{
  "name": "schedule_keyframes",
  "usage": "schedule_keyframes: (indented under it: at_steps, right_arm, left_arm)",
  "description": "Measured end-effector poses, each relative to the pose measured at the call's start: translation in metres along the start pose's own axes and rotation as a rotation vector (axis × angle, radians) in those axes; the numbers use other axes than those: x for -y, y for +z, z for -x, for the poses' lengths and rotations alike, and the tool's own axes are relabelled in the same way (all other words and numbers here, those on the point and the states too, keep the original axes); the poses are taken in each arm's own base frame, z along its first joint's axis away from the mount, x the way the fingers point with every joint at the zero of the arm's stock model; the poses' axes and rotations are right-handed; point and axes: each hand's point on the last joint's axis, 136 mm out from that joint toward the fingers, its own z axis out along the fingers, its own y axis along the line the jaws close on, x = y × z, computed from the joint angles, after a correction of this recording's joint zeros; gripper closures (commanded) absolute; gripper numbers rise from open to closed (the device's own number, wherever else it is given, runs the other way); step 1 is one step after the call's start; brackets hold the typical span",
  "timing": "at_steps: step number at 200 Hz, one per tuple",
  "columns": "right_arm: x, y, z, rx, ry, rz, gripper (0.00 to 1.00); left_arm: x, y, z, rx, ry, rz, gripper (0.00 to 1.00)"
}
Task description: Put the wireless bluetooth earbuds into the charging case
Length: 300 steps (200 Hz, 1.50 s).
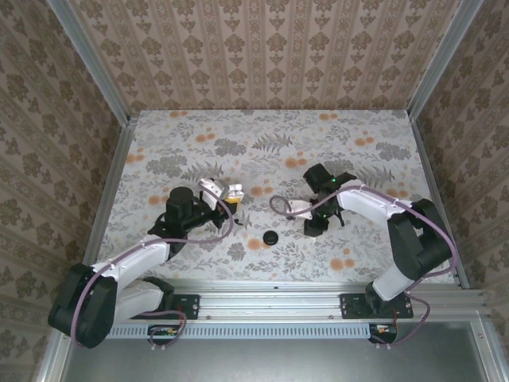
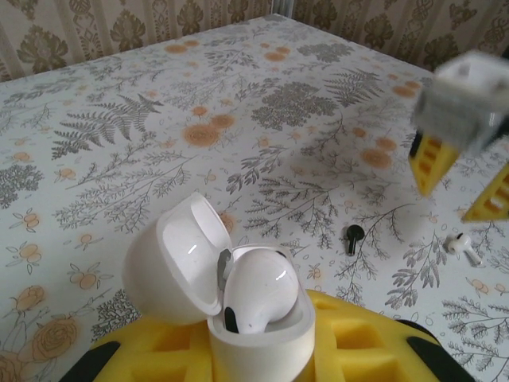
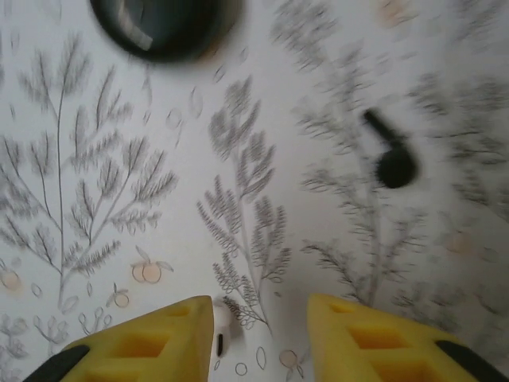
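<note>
from overhead, the left gripper (image 1: 225, 193) is out over the flowered table (image 1: 238, 135), clenched on the small white glossy rounded charging case (image 1: 234, 192). the right gripper (image 1: 316, 224) points down well off to the other side, and the flat black round disc (image 1: 271, 237) lies between the two, nearer the bases. over to the left wrist camera: the case is pinched low between the yellow fingers (image 2: 151, 354), lid (image 2: 171, 267) flung back, and one tiny white glossy earbud (image 2: 256, 293) already sits in its well, though it looks to ride high, maybe not fully home. beyond it on the table lies a small black stemmed piece (image 2: 353, 236), and further right the second white earbud (image 2: 461, 243), under the blurred right claw. now the right wrist camera: jaws released and parted, low over the table, and that second earbud sits in the gap, tucked right by one yellow finger (image 3: 143, 346), touching or just under it, i can't tell. so the step in hand, i reckon, is the pick-up. to do it well the claw wants to shift sideways until the bud is midway, drop till the pads bracket it, then close gently. tiny and glossy, it could squirt out or get nudged off by that near finger. the left arm should just hold the case steady, mouth up.
</note>
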Motion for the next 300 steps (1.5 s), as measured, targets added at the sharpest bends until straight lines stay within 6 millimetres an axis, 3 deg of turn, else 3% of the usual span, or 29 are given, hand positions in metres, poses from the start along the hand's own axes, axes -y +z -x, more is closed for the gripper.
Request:
schedule_keyframes:
  at_steps: [33, 68, 99, 124, 165, 207, 300]
  right_arm:
    - [0.011, -0.025, 0.016, 0.012, 0.372, -0.078, 0.63]
    - [0.007, -0.033, -0.003, -0.072, 0.888, -0.123, 0.64]
    - [-0.006, -0.02, -0.03, -0.255, 1.274, -0.151, 0.58]
    - [-0.014, 0.001, -0.048, -0.402, 1.456, -0.175, 0.52]
    - [-0.024, 0.024, -0.058, -0.521, 1.597, -0.166, 0.51]
    - [-0.027, 0.036, -0.062, -0.57, 1.639, -0.166, 0.58]
    - [-0.031, 0.047, -0.073, -0.593, 1.665, -0.155, 0.69]
  left_arm:
    - [-0.002, 0.0, -0.004, -0.017, -0.008, 0.015, 0.9]
    - [-0.005, 0.0, -0.004, -0.035, -0.016, 0.03, 0.9]
    - [-0.007, 0.001, -0.003, -0.038, -0.017, 0.034, 0.9]
    - [-0.008, 0.003, -0.007, -0.052, -0.024, 0.035, 0.9]
    - [-0.009, 0.002, -0.007, -0.052, -0.024, 0.043, 0.9]
    - [-0.009, 0.001, -0.005, -0.046, -0.021, 0.045, 0.9]
    - [-0.01, 0.0, -0.004, -0.043, -0.019, 0.052, 0.9]
